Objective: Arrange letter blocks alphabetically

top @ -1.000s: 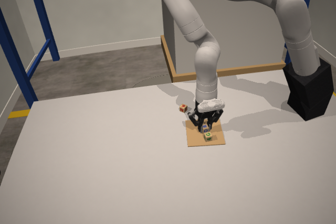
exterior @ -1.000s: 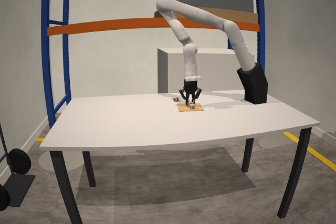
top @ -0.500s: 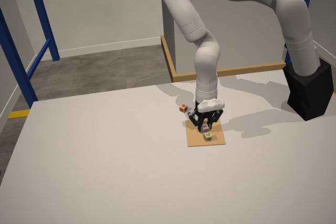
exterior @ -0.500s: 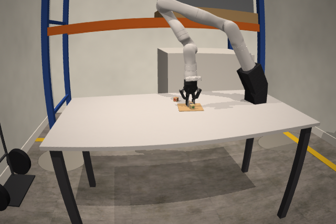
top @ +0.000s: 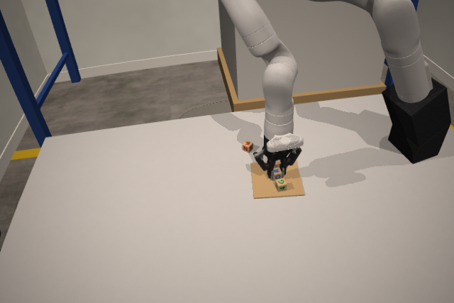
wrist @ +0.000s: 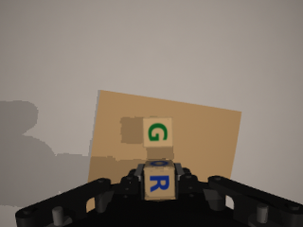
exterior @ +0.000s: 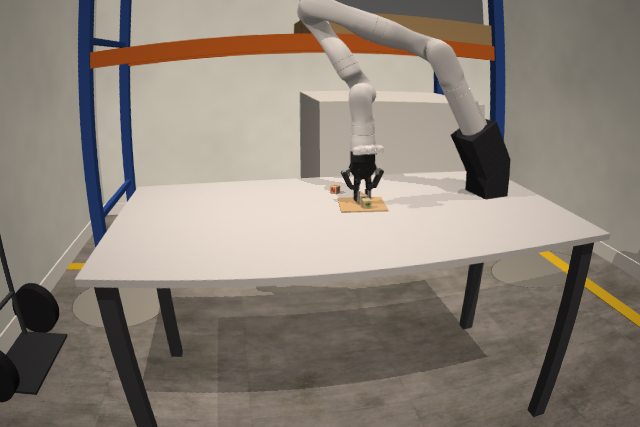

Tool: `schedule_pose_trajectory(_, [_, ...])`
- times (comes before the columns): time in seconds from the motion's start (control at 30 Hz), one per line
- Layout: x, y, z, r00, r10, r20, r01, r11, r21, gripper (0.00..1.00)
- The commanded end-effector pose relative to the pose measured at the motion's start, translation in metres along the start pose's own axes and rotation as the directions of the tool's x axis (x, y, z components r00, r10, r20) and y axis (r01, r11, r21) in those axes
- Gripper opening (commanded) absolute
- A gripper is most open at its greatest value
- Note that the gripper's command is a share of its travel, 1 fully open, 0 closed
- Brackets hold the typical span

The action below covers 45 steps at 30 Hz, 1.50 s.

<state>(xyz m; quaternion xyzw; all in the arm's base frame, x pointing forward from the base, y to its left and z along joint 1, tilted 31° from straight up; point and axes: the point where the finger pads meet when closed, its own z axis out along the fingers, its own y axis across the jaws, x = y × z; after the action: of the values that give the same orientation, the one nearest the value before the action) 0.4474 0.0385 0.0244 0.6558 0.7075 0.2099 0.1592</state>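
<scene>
Arm: white, seven-joint, rising from a black pedestal [top: 436, 145] at the bench's far right corner, arching high over the bench [top: 146, 218] and dropping its last link straight down above the mat. Wrist vertical, fingers pointing down.

Claw [top: 277, 172]: clamped on the R block [wrist: 158, 182], one dark fingertip pressed to each side of it. Whether the block touches the mat cannot be told.

R block: wooden cube, blue R on its top face, over the mat's half nearer the arm.

G block [top: 281, 184]: wooden cube, green G on top, flat on the mat, just beside the R block; a narrow gap between them shows in the wrist view.

Mat [top: 264, 189]: tan rectangle, flat on the bench, under the claw.

Red-lettered block [top: 247, 145]: wooden cube, off the mat, near its far left corner; its letter is too small to read.

View notes: the wrist view alone makes both letters legible, but leaves out the red-lettered block. The top view shows that block and the mat's full outline. The exterior view shows the whole arch of the arm, the bench's dark legs and the blue rack [exterior: 87, 102] with an orange beam behind.
</scene>
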Motion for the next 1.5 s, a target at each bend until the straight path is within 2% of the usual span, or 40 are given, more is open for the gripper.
schedule_pose_trajectory(0.0, [-0.0001,0.0004,-0.0004,1.000,0.000,0.000,0.000,1.000,-0.001,0.21])
schedule_pose_trajectory(1.47, [-0.0001,0.0004,0.0034,1.000,0.000,0.000,0.000,1.000,-0.001,0.21])
